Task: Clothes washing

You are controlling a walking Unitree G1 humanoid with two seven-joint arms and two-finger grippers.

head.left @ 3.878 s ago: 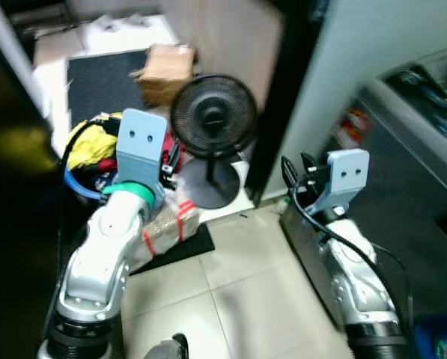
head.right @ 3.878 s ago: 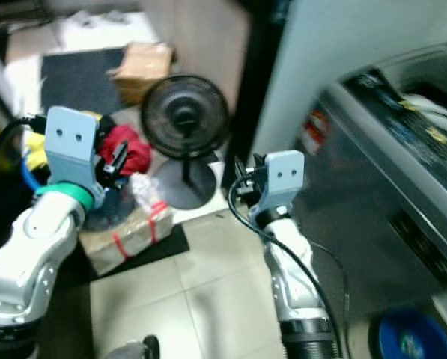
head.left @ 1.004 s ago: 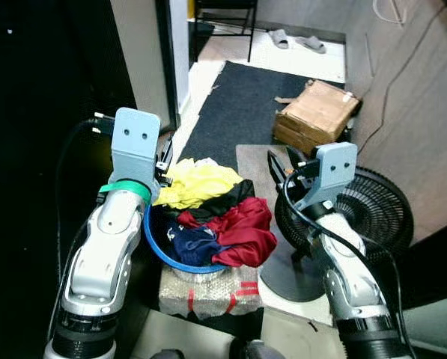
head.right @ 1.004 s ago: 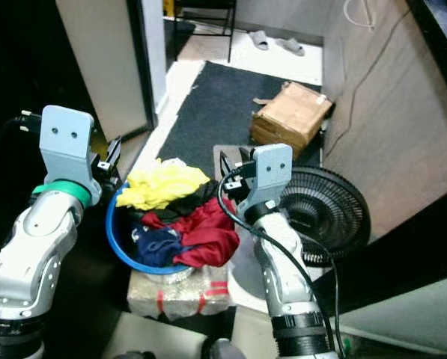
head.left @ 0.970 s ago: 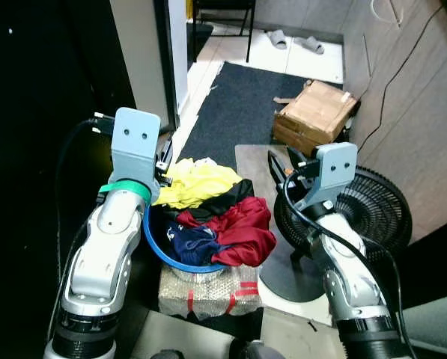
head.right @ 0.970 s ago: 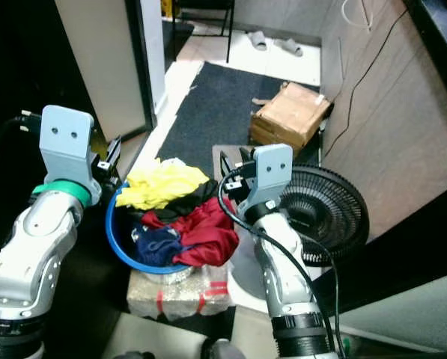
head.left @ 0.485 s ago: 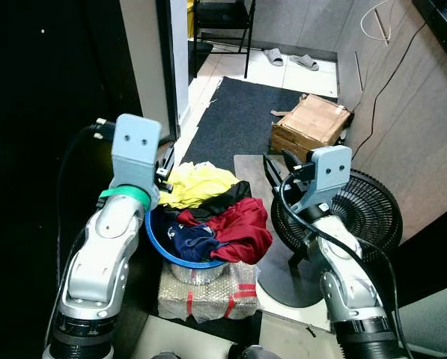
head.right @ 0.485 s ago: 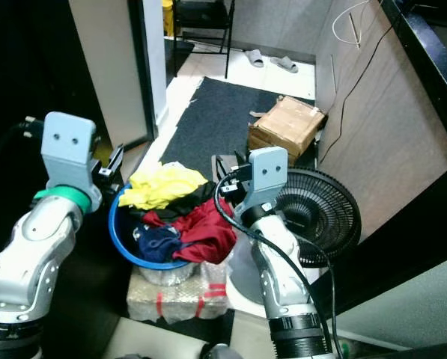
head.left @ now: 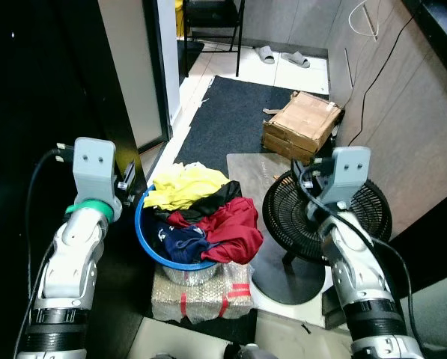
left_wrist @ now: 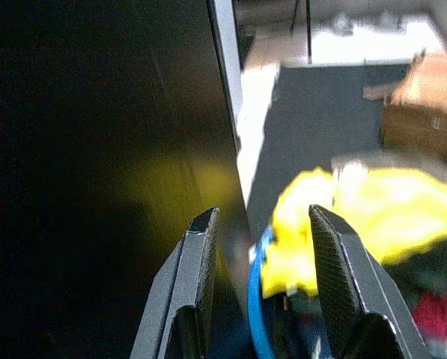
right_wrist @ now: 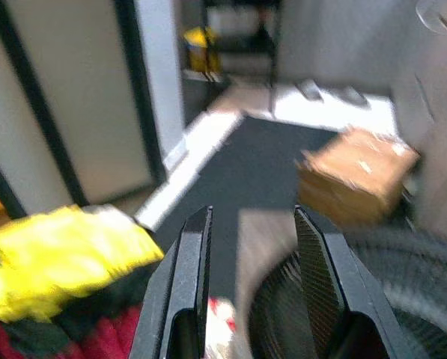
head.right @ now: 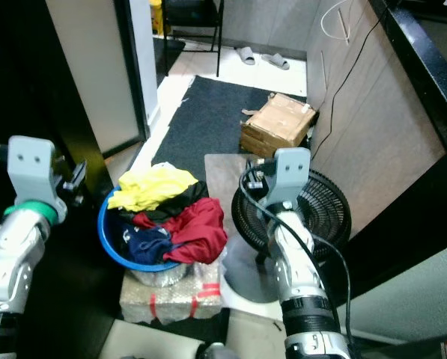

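A blue basin (head.left: 141,224) heaped with clothes sits on a bubble-wrapped package (head.left: 201,286). On top lie a yellow garment (head.left: 184,185), a red garment (head.left: 234,223) and a navy one (head.left: 174,241). My left gripper (head.left: 131,178) hovers just left of the basin's rim, open; in the left wrist view its fingers (left_wrist: 201,277) frame the blue rim and the yellow garment (left_wrist: 358,217). My right gripper (head.left: 304,176) is held over the fan, to the right of the basin, open and holding nothing; the right wrist view looks across the yellow garment (right_wrist: 66,247).
A black floor fan (head.left: 324,217) stands right of the basin, under my right arm. A cardboard box (head.left: 302,127) lies on a dark mat (head.left: 223,112) beyond. A wall panel (head.left: 129,75) edges the doorway on the left; wooden cabinets run along the right.
The camera has shifted. Both arms have spread outward: the left gripper went left, away from the basin, and the right gripper went right, over the fan. The clothes lie as before.
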